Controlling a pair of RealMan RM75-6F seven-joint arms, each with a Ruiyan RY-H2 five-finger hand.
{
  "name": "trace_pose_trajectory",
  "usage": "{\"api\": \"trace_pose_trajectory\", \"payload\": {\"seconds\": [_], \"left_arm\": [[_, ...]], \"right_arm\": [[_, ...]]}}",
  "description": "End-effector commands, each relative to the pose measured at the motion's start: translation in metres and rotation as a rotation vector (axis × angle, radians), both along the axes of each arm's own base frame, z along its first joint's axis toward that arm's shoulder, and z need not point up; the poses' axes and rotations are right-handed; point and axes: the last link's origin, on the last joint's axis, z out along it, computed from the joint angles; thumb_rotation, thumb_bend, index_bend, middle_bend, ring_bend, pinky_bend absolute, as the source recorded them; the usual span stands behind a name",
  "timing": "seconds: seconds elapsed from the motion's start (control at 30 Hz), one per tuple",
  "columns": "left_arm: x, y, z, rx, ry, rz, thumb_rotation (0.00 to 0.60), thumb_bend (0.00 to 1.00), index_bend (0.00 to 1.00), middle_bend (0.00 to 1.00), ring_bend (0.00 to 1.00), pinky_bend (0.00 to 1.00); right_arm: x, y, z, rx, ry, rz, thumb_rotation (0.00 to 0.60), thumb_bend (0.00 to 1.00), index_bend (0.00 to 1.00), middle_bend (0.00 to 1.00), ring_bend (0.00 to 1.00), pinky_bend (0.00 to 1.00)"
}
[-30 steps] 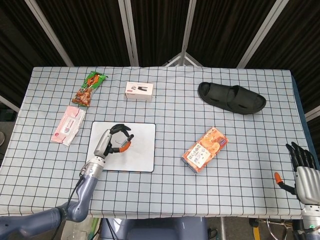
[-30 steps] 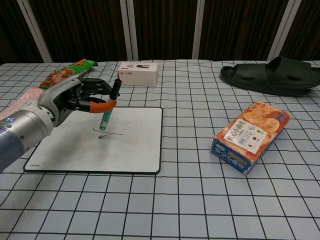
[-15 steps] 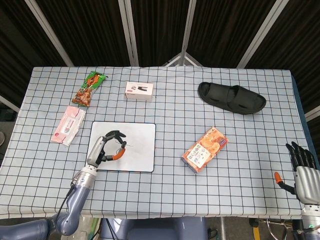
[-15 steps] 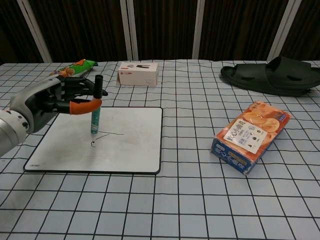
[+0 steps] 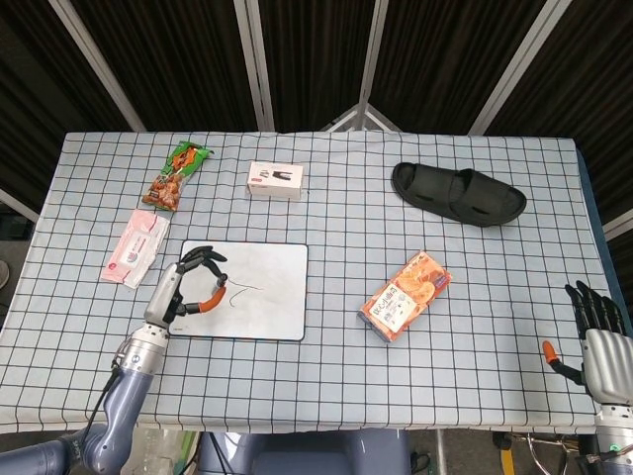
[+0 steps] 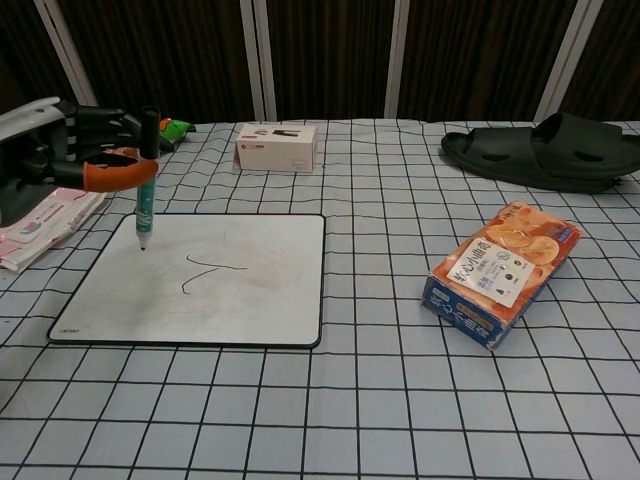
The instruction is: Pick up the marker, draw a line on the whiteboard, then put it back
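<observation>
The whiteboard (image 5: pixel 267 287) (image 6: pixel 250 290) lies on the checked cloth at front left, with a short black line (image 6: pixel 205 270) drawn near its middle. My left hand (image 5: pixel 188 287) (image 6: pixel 70 150) grips the green marker (image 6: pixel 146 190) upright, tip down, lifted just above the board's left edge. The marker is hidden behind the fingers in the head view. My right hand (image 5: pixel 598 332) hangs open off the table's right front corner, holding nothing.
A pink wipes pack (image 5: pixel 135 248) (image 6: pixel 40 222) lies just left of the board. A snack bag (image 5: pixel 175 175), a small white box (image 5: pixel 275 181) (image 6: pixel 276 147), a black slipper (image 5: pixel 458 193) (image 6: pixel 545 150) and an orange packet (image 5: pixel 405 295) (image 6: pixel 502 270) lie on the cloth.
My left hand has drawn back to the left and risen with the marker, lifting its tip off the board. The drawn line now shows uncovered. The right hand has not moved.
</observation>
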Motion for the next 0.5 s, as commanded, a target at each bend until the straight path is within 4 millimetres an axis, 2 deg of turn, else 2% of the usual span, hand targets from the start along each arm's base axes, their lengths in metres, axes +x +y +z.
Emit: {"api": "trace_pose_trajectory", "payload": {"seconds": [0.03, 0.27, 0.5], "left_arm": [[-0.012, 0.000, 0.000, -0.020, 0.187, -0.030, 0.600, 0.57, 0.79, 0.32, 0.14, 0.11], [-0.037, 0.002, 0.001, -0.089, 0.636, -0.072, 0.600, 0.57, 0.79, 0.32, 0.14, 0.07], [-0.048, 0.000, 0.005, -0.128, 0.937, -0.116, 0.600, 0.56, 0.76, 0.28, 0.13, 0.03]], "right_arm": [[0.000, 0.000, 0.000, 0.000, -0.002, 0.002, 0.600, 0.34, 0.00, 0.00, 0.00, 0.00], [0.001, 0.001, 0.000, 0.002, -0.005, -0.001, 0.600, 0.34, 0.00, 0.00, 0.00, 0.00], [0.001, 0.000, 0.000, 0.003, -0.005, -0.003, 0.600, 0.34, 0.00, 0.00, 0.00, 0.00]]}}
